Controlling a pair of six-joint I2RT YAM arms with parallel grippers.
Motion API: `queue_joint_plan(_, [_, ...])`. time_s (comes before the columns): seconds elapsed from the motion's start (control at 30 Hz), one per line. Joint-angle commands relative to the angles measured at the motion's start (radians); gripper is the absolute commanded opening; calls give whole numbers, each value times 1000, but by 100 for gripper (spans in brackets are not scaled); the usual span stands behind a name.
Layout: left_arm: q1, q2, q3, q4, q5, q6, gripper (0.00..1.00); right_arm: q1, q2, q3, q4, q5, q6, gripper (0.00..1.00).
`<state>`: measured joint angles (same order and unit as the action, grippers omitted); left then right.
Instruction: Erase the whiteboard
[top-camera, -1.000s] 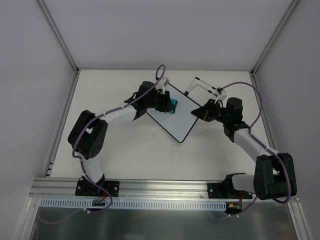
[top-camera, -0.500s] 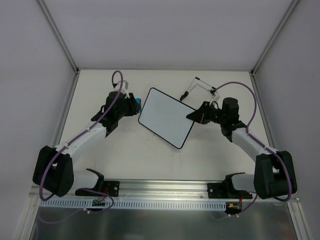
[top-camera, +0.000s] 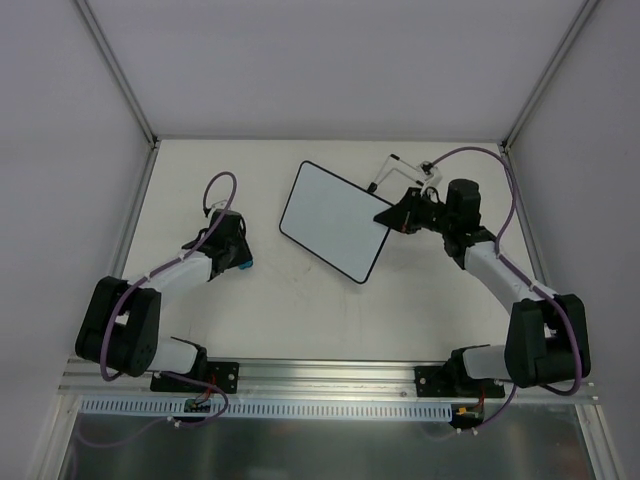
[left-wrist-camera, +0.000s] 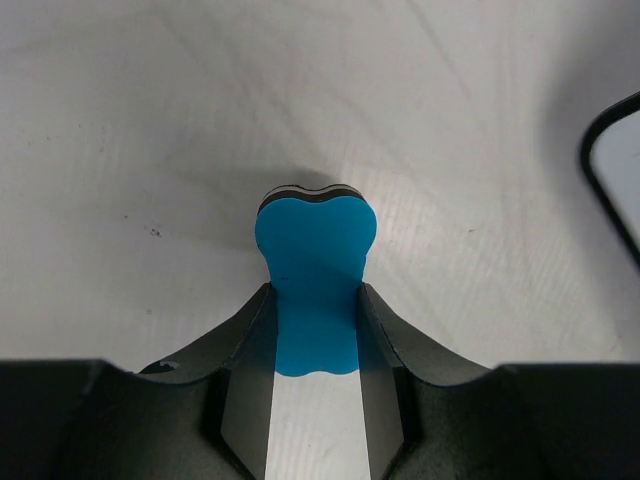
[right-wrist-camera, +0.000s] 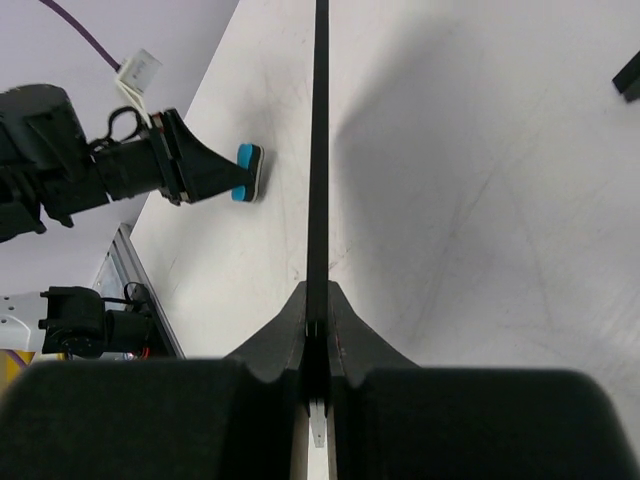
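The whiteboard (top-camera: 335, 220) is white and bare of marks, held tilted over the middle of the table. My right gripper (top-camera: 392, 217) is shut on its right corner. In the right wrist view the board (right-wrist-camera: 321, 150) shows edge-on as a thin black line running up from my right gripper (right-wrist-camera: 318, 300). My left gripper (top-camera: 243, 262) is at the left of the table, well away from the board, shut on the blue eraser (top-camera: 246, 265). In the left wrist view the eraser (left-wrist-camera: 315, 250) sits between the fingers of my left gripper (left-wrist-camera: 315, 300), low over the table. The board's corner (left-wrist-camera: 612, 170) shows at the right edge.
A white wire stand (top-camera: 405, 170) with black ends lies at the back right, behind the board. A black piece (right-wrist-camera: 630, 75) shows at the right wrist view's top right. White walls close in the table's sides and back. A metal rail (top-camera: 330, 375) runs along the near edge.
My left arm has pulled off the board and swung left and nearer, carrying the eraser. My right gripper has kept hold of the board, which has shifted and turned slightly.
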<state>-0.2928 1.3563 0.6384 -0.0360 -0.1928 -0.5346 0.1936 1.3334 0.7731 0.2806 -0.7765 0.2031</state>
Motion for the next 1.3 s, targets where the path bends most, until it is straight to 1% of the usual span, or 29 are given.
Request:
queue_joint_plan(0.0, [4, 43, 33, -37, -5, -48, 3, -26, -7, 121, 95, -66, -7, 0])
queue_joint_plan(0.1, [4, 84, 49, -53, -2, -51, 5, -66, 1, 176, 95, -99, -8, 0])
queue_joint_plan(0.23, [4, 119, 89, -73, 9, -53, 24, -144, 24, 239, 95, -173, -22, 0])
queue_joint_plan(0.27, [4, 130, 98, -88, 10, -50, 35, -161, 27, 264, 97, -185, -31, 0])
queue_joint_plan(0.3, [4, 132, 109, -97, 13, -48, 41, -189, 35, 278, 95, -213, -36, 0])
queue_joint_plan(0.33, [4, 127, 128, -107, 21, -42, 57, -210, 50, 291, 95, -225, -40, 0])
queue_joint_plan(0.37, [4, 121, 139, -131, 24, -39, 65, -232, 61, 305, 94, -234, -42, 0])
queue_joint_plan(0.43, [4, 100, 176, -160, 35, -24, 76, -289, 78, 347, 95, -273, -50, 0])
queue_joint_plan(0.47, [4, 64, 191, -179, 52, -18, 84, -307, 96, 362, 92, -286, -57, 0])
queue_joint_plan(0.5, [4, 41, 204, -211, 56, -12, 98, -344, 108, 374, 92, -299, -62, 0])
queue_joint_plan(0.63, [6, -89, 262, -269, 61, 65, 99, -430, 182, 454, 92, -383, -79, 0])
queue_joint_plan(0.67, [6, -145, 264, -274, 55, 80, 99, -443, 196, 466, 91, -401, -86, 0])
queue_joint_plan(0.8, [6, -282, 251, -281, 3, 168, 99, -500, 283, 526, 91, -466, -102, 0])
queue_joint_plan(0.87, [4, -356, 210, -280, -63, 208, 99, -525, 326, 551, 89, -477, -120, 0])
queue_joint_plan(0.93, [6, -396, 158, -278, -126, 231, 99, -546, 349, 561, 89, -480, -134, 0])
queue_joint_plan(0.97, [6, -436, 138, -280, -176, 234, 99, -551, 372, 568, 89, -484, -142, 0])
queue_joint_plan(1.13, [7, -562, -8, -272, -255, 217, 99, -580, 449, 621, 86, -526, -163, 0])
queue_joint_plan(1.2, [9, -621, -45, -269, -284, 211, 99, -582, 481, 640, 59, -535, -178, 1])
queue_joint_plan(1.23, [9, -640, -72, -268, -289, 214, 99, -582, 489, 658, 34, -532, -223, 0])
queue_joint_plan(1.27, [7, -669, -83, -268, -295, 217, 99, -582, 493, 664, -28, -524, -256, 0])
